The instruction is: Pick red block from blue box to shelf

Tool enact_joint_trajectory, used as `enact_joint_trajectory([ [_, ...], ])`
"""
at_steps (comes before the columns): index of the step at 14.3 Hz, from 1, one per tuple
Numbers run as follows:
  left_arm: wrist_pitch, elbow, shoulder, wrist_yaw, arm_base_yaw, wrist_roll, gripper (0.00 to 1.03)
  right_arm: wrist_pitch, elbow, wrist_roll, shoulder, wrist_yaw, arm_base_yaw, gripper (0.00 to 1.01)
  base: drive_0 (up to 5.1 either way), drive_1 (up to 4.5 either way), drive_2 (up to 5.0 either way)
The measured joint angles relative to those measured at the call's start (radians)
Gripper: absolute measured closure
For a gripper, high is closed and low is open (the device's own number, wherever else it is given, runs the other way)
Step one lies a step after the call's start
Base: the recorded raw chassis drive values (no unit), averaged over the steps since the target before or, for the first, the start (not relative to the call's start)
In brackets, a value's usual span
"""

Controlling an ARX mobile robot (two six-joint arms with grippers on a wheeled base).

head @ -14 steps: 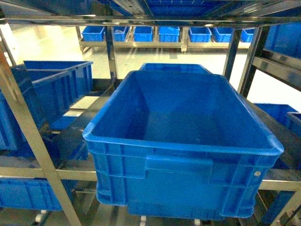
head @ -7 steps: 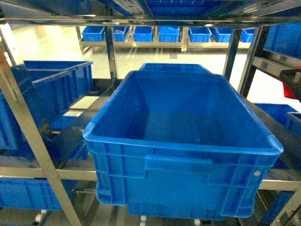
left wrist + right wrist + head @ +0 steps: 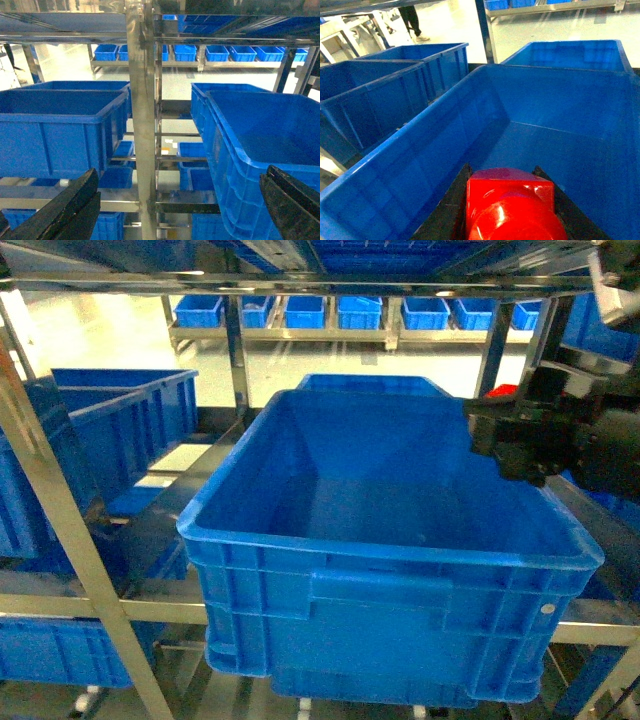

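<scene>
At the right edge of the head view, the right gripper hangs over the far right corner of a large dark blue crate on the steel shelf, its jaws clamped on the red block, a sliver of red above the black fingers. The right wrist view fills its lower centre with the red block pinched between two dark fingers above the crate's bare floor. The left gripper shows its fingers spread wide at the bottom corners of its own view, holding nothing.
</scene>
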Motion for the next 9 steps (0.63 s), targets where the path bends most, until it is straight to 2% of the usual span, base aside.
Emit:
enact_joint_trajectory([
  [4, 0.000, 0.000, 0.000, 0.000, 0.000, 0.000, 0.05, -0.069, 0.147, -0.019, 0.102, -0.016, 0.000, 0.74, 0.0, 0.00, 0.0],
  [9, 0.000, 0.000, 0.000, 0.000, 0.000, 0.000, 0.05, -0.076, 0.173, -0.004, 0.168, -0.057, 0.000, 0.74, 0.0, 0.00, 0.0],
])
